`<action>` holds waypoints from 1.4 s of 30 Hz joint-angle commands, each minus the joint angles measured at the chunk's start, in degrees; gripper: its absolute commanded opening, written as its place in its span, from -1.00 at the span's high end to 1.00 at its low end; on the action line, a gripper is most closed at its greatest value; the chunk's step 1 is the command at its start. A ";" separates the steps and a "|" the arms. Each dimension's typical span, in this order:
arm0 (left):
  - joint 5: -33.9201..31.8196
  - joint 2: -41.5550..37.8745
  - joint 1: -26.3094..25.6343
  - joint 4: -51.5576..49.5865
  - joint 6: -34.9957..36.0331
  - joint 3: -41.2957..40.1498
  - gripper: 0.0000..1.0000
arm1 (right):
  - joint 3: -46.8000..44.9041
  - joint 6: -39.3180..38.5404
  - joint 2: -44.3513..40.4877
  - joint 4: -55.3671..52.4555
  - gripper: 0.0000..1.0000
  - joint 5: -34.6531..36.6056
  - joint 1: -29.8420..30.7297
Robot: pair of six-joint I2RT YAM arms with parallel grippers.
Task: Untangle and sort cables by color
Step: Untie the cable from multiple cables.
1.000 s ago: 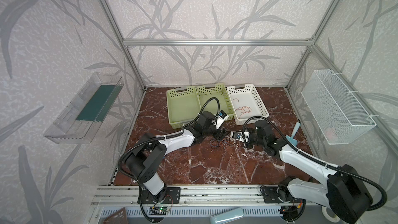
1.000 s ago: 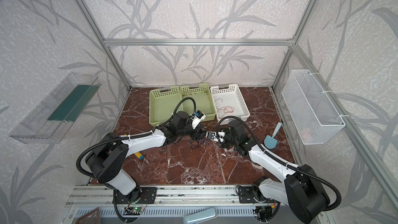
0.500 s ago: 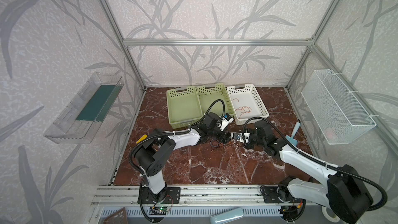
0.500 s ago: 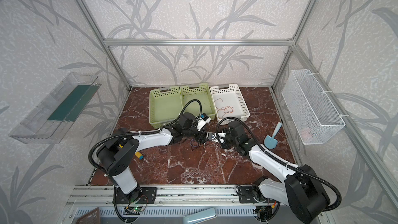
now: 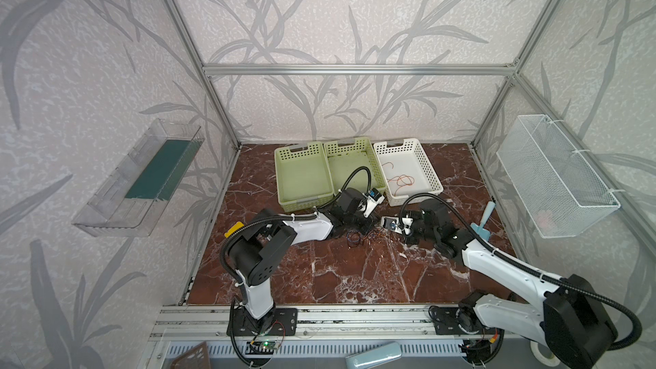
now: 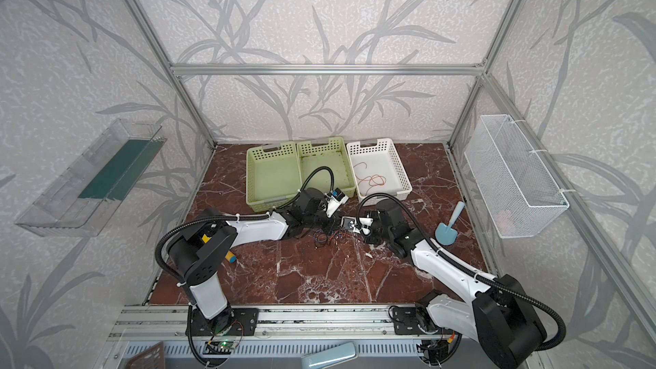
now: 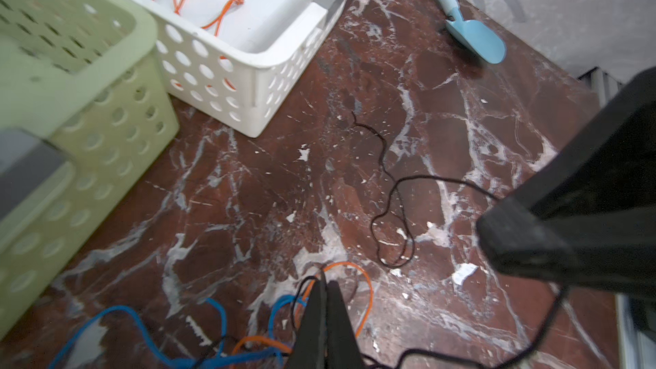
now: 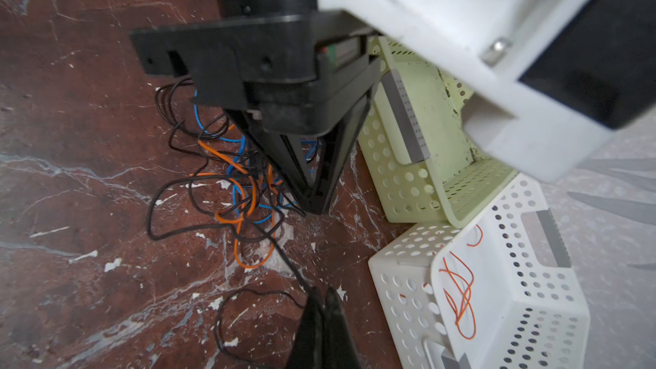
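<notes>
Masking the knot, left gripper (image 8: 316,207) sits closed, possibly pinching cables (image 8: 238,222).

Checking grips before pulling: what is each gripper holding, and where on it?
The right gripper pinches the black cable mid-length. The left gripper is shut in the tangle; strand unclear.

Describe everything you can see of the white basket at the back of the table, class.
The white basket is a rectangular, open-topped tray that looks like plastic. Its walls are pierced with rows of round holes, and its end handles carry grey strips. It stands upright on the red marbled table, at the end of a row of three, close beside a green basket; whether they touch is unclear. One loosely looped orange cable lies on its floor.
</notes>
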 commanded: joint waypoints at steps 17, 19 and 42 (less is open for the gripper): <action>-13.90 -13.80 0.66 2.71 3.33 -10.86 0.67 | -0.94 -2.25 -5.50 0.69 1.00 -3.41 -3.31; -10.32 -14.43 0.69 5.46 5.01 -11.34 0.37 | -0.65 -3.37 -4.89 0.97 1.00 -4.20 -3.30; 6.58 -5.22 -2.26 12.62 17.80 -7.45 0.14 | 2.41 -7.14 -3.07 -0.27 1.00 -4.08 -1.55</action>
